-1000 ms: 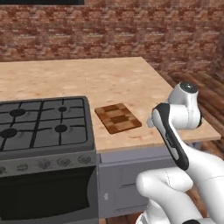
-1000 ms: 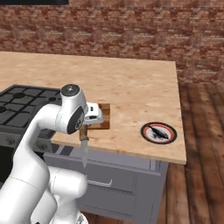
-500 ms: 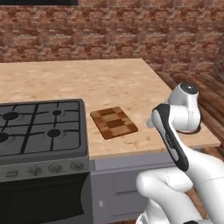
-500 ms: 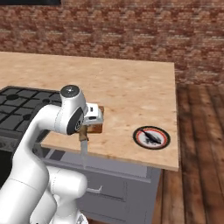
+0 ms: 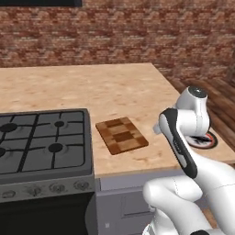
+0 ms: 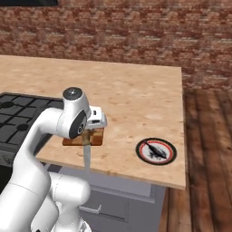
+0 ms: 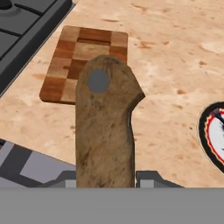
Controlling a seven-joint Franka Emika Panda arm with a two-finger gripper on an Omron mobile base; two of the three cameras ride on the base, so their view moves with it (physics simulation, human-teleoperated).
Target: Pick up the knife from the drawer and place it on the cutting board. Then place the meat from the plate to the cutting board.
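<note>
A brick-walled kitchen, a pale wooden counter: your gripper hangs high up and short of the board, pinching the knife by its brown handle, the thin blade pointing down past the counter's front edge. The knife looks light and stiff, and a smooth handle can twist in the fingers, so you'd do best to keep the hold mid-handle. The board lies flat just right of the stove. Right of the board, well apart, sits the plate with the meat, a small, flat piece to take across its middle. Bare counter stretches behind the board; its front edge is close.
</note>
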